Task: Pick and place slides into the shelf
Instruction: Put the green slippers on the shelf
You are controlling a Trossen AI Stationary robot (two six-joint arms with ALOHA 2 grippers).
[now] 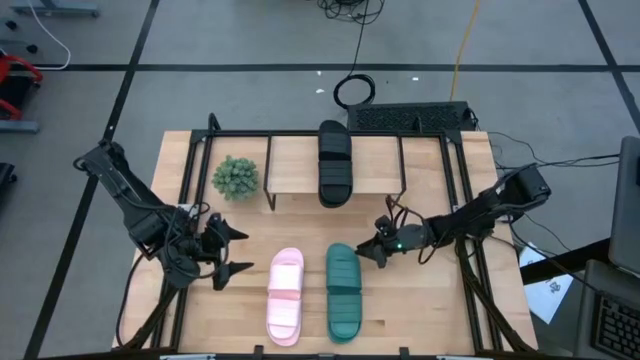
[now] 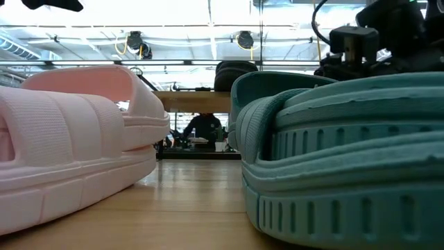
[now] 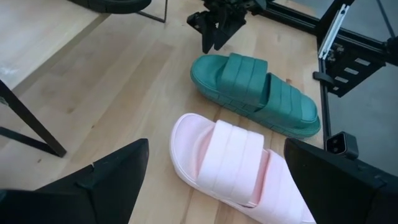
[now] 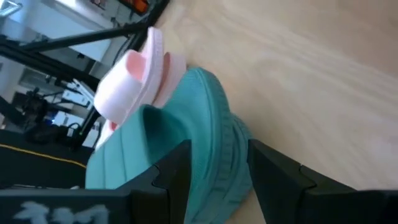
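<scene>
Wooden table (image 1: 420, 300), pink slide (image 1: 285, 296), teal slide (image 1: 345, 292), potted plant (image 1: 235, 177), shelf (image 1: 380, 165) (black slide (image 1: 334, 162) on it)

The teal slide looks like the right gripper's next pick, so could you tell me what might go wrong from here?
1. The right gripper has open jaws at the teal slide's thick end rim; a shallow grip there may slip.
2. The pink slide lies close alongside, so lifting or dragging the teal one may nudge it.
3. The black slide already sits mid-shelf, so placement beside it may knock it.
</scene>
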